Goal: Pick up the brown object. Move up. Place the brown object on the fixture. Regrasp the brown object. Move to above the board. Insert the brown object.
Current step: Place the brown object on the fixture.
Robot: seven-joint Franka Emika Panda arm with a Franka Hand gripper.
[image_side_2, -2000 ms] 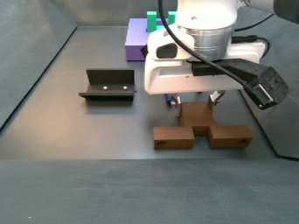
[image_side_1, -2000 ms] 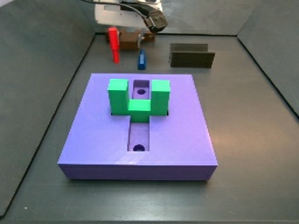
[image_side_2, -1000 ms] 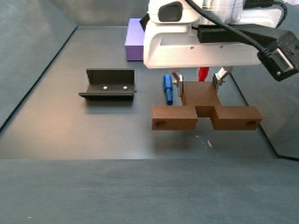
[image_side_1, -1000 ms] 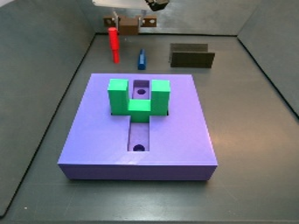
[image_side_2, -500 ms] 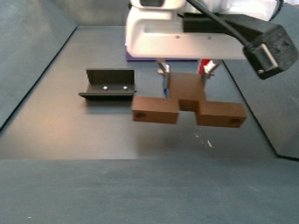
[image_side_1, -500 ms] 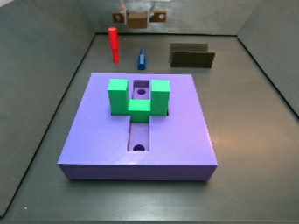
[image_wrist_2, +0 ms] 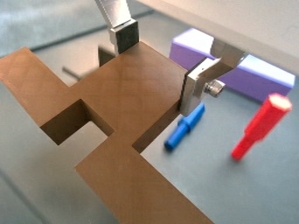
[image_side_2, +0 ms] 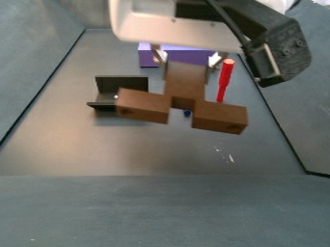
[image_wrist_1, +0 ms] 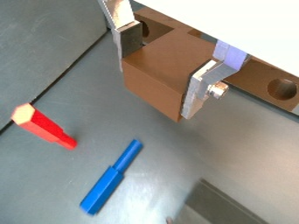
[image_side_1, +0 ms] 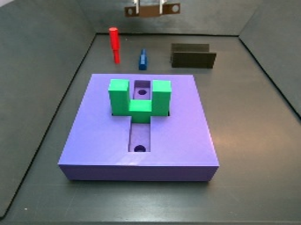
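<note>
The gripper [image_side_2: 184, 69] hangs high over the far end of the floor, its silver fingers [image_wrist_2: 205, 80] clamped on the stem of the brown object [image_side_2: 180, 100], which rides clear in the air. In both wrist views the dark pads press the brown piece [image_wrist_1: 170, 72] from either side, with a round hole showing in one of its arms. In a side view only the brown piece [image_side_1: 153, 9] and the silver fingertips show at the very top edge of the picture. Down below, the fixture [image_side_1: 194, 56] sits near the far right corner of the floor, nothing on it. The red peg [image_side_1: 115, 43] stands upright near the far left, and the blue peg [image_side_1: 141, 60] lies flat between it and the fixture. The purple board [image_side_1: 177, 132] fills the middle of the floor, its green U-shaped block [image_side_1: 140, 97] astride the lengthwise groove toward the far end.
</note>
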